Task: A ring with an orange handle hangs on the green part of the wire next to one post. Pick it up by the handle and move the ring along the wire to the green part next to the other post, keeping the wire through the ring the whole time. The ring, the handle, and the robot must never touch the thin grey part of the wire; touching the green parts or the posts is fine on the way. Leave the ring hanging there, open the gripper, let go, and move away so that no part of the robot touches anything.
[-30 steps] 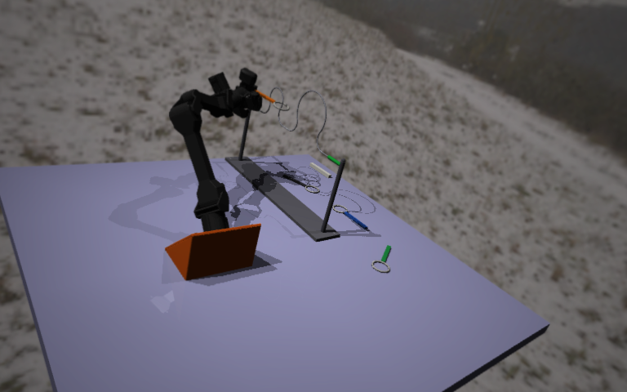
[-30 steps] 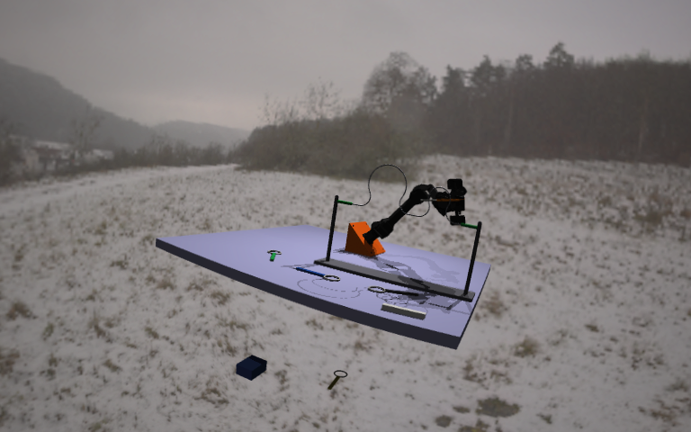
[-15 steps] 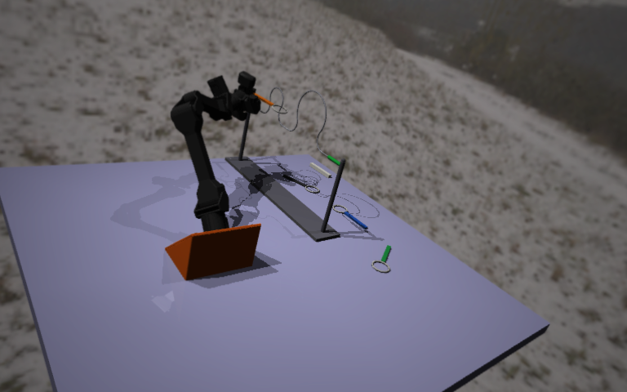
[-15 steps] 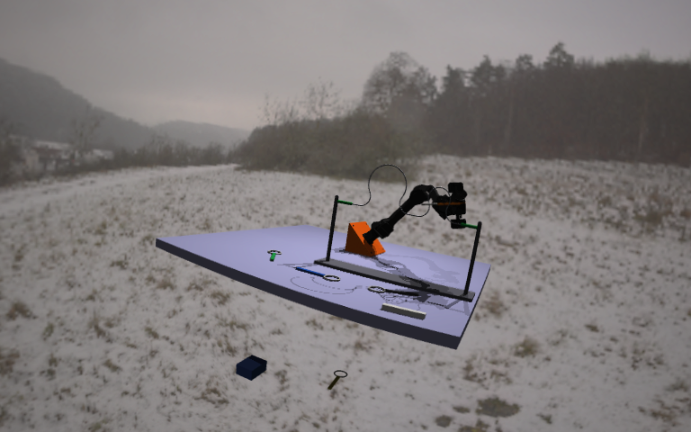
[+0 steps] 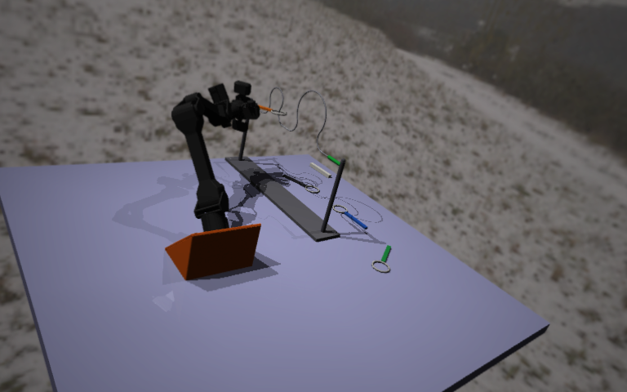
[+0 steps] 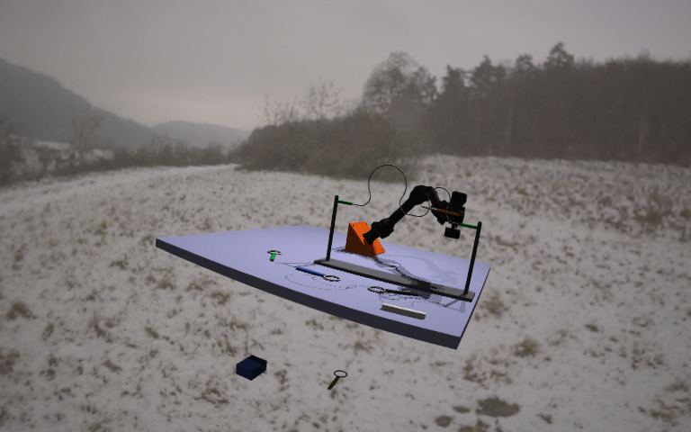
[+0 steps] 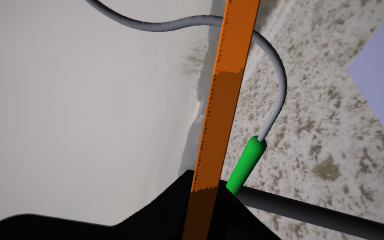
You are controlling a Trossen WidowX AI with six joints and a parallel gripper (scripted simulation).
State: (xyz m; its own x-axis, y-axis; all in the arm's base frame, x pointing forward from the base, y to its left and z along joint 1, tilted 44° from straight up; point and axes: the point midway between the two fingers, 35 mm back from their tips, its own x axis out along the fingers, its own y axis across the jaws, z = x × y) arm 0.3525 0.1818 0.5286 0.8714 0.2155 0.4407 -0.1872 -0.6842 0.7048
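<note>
My gripper (image 5: pixel 255 109) (image 6: pixel 448 212) (image 7: pixel 198 179) is shut on the orange handle (image 5: pixel 264 108) (image 7: pixel 225 100) and holds it high, above and just past the far post (image 5: pixel 242 143) (image 6: pixel 473 259). The small ring (image 5: pixel 285 113) at the handle's tip sits at the first loop of the thin grey wire (image 5: pixel 298 109) (image 7: pixel 277 65); I cannot tell whether they touch. In the wrist view the green part (image 7: pixel 246 165) (image 6: pixel 469 225) by this post lies just right of the handle. The other green part (image 5: pixel 333 159) (image 6: pixel 345 202) is at the near post (image 5: pixel 333 193) (image 6: pixel 332 226).
The posts stand on a dark base strip (image 5: pixel 282 196). The arm rises from an orange wedge (image 5: pixel 217 251). On the table lie a blue-handled ring (image 5: pixel 354 220), a green-handled ring (image 5: pixel 384 255), a dark-handled ring (image 5: pixel 300 182) and a white bar (image 5: pixel 320 169).
</note>
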